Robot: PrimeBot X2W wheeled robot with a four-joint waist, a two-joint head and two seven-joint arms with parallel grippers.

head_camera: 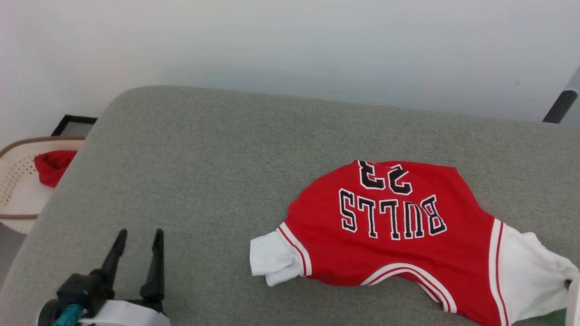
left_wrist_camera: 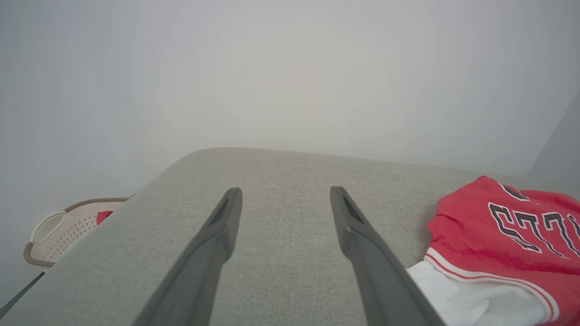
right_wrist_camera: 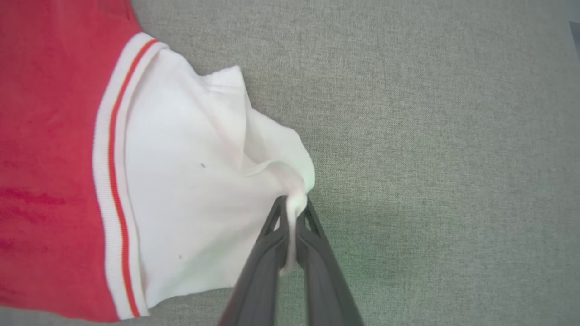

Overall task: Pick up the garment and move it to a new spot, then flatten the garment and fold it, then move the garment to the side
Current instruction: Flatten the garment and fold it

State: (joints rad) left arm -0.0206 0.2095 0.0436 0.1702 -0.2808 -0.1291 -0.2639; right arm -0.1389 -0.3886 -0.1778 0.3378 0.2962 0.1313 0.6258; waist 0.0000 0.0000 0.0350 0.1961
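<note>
Right tool (right_wrist_camera: 292, 204) pinches garment (right_wrist_camera: 181, 181) sleeve, clear at wrist, arguably overhead; left tool (head_camera: 139, 233) spread.

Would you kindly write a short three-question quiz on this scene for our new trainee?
1. True or false: the left gripper is shut on the garment.
2. Which part of the garment does the right gripper pinch? A) collar B) white sleeve C) bottom hem
3. Fill in: the plain red cloth lies in the ___ left of the grey cushion.
Key: 1 false, it stands open, apart from the garment; 2 B; 3 basket.
</note>
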